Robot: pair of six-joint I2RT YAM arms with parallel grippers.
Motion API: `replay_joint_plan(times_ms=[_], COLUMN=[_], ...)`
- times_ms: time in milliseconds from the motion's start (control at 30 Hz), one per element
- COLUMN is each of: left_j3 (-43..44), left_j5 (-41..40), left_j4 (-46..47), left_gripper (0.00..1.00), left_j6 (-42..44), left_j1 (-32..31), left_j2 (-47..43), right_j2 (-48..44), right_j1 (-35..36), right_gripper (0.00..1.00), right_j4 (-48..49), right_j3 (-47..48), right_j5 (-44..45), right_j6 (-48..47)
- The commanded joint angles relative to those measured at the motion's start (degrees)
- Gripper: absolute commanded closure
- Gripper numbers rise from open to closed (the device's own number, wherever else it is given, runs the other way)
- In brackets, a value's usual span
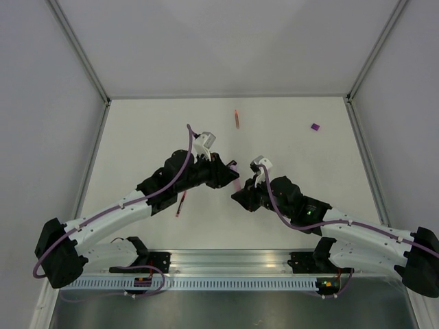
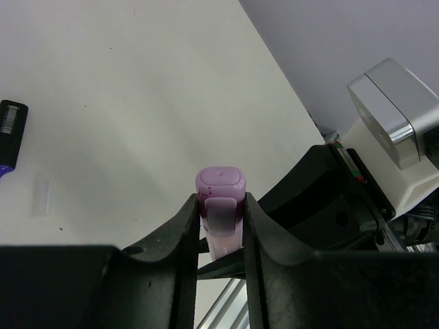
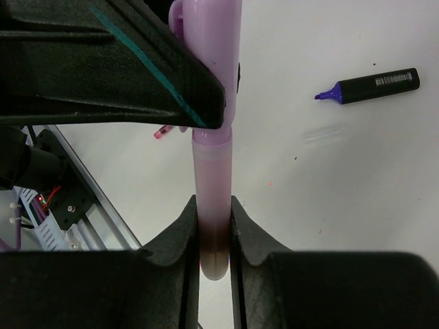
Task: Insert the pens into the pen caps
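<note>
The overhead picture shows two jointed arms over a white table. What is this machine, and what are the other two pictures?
It is a robot with two arms. The overhead camera looks down on both. The other two cameras sit on the wrists, so each sees its own end effector, a two-finger clamp. The left end effector grips a lilac cap; the right end effector grips a lilac pen, its top meeting that cap. On the table lie a red pen, an orange pen, a purple cap and a black marker.
</note>
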Motion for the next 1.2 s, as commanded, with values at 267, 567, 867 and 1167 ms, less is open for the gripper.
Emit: replay_joint_plan(times_ms=[267,567,867,1167], left_j3=[-2.3,-2.1,-0.7,3.7], left_j5=[7.3,7.0,1.1,9.4], left_j4=[-1.8,-3.7,-8.2,-7.1], left_gripper=[0.39,0.18,0.05,0.02], left_j6=[2.3,6.7,12.9,19.7], left_j1=[-1.3,-1.3,-1.2,-1.2], left_j2=[-4.9,-11.8,-22.8,-25.4], right_j2=[-2.2,-5.3,-8.0,-6.7], right_j1=[-0.3,-0.3,-0.3,-0.1], right_gripper=[1.0,1.0,1.0,1.0], right_j4=[8.5,9.9,12.8,16.9], right_j3=[1.1,0.7,0.2,0.6], right_j5=[-2.6,-9.4,-17.8,-29.5], right_j6=[-1.2,-0.9,0.2,1.9])
